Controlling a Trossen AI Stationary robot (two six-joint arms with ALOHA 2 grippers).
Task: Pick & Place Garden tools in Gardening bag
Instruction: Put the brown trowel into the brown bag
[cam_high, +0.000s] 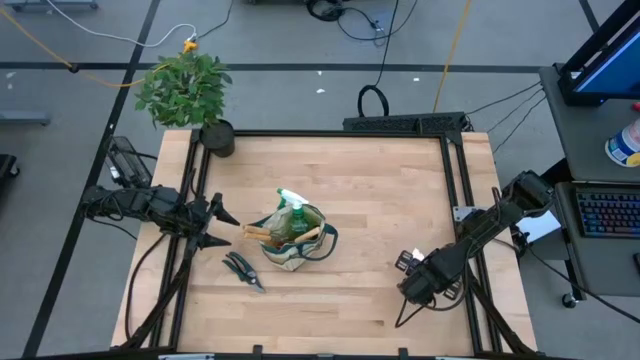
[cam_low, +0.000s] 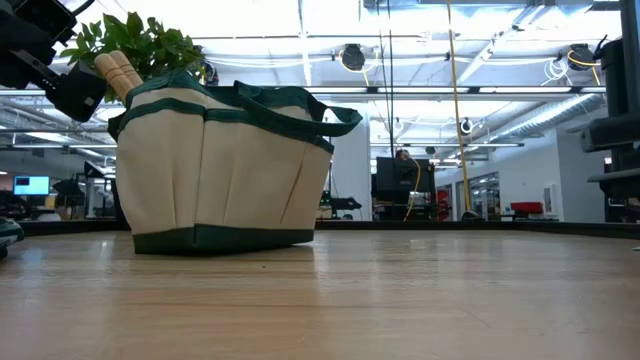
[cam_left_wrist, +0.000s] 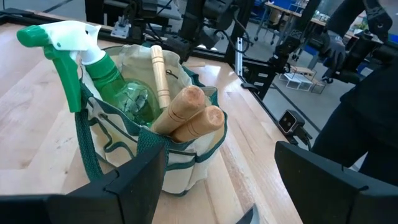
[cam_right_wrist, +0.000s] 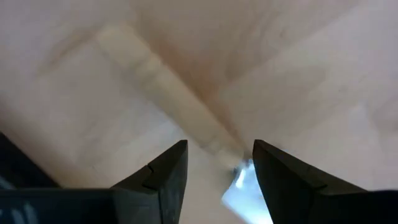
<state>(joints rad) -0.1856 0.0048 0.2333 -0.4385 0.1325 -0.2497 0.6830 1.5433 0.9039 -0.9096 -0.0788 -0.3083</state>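
Gardening bag (cam_high: 293, 243) on wooden table (cam_high: 380, 190)

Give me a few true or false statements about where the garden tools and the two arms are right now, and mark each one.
1. The green spray bottle stands inside the gardening bag. True.
2. The pruning shears are in the bag. False: they lie on the table beside it.
3. The left end effector is open, next to the bag. True.
4. The right end effector holds a trowel. False: it is open and empty above bare table.
5. Wooden handles stick out of the bag. True.
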